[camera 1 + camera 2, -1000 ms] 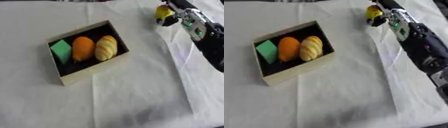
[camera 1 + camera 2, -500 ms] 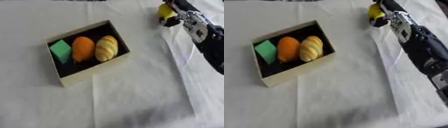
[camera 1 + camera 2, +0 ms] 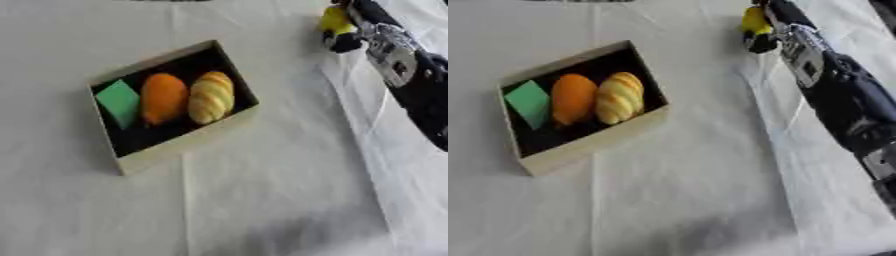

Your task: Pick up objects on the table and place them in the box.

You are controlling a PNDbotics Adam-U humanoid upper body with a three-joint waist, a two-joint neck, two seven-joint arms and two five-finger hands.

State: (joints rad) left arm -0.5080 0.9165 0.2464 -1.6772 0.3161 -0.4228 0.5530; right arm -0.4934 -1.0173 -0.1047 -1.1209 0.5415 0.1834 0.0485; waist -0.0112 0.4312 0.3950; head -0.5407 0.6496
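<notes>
An open cardboard box (image 3: 187, 145) lies left of centre on the white cloth. Inside it, side by side, are a green block (image 3: 119, 102), an orange fruit (image 3: 163, 98) and a striped yellow bread roll (image 3: 211, 96). At the far right edge of the table my right hand (image 3: 765, 41) has its black fingers curled round a small yellow object (image 3: 754, 20), which is partly hidden by them. The hand is well to the right of the box and beyond it. The right forearm (image 3: 842, 100) runs down the right side. My left hand shows in neither view.
A white cloth (image 3: 262, 200) with creases covers the whole table. A raised fold (image 3: 350, 100) runs down beside the right arm.
My right hand with the yellow object has edged slightly farther away and to the right. The box and what lies in it have not moved.
</notes>
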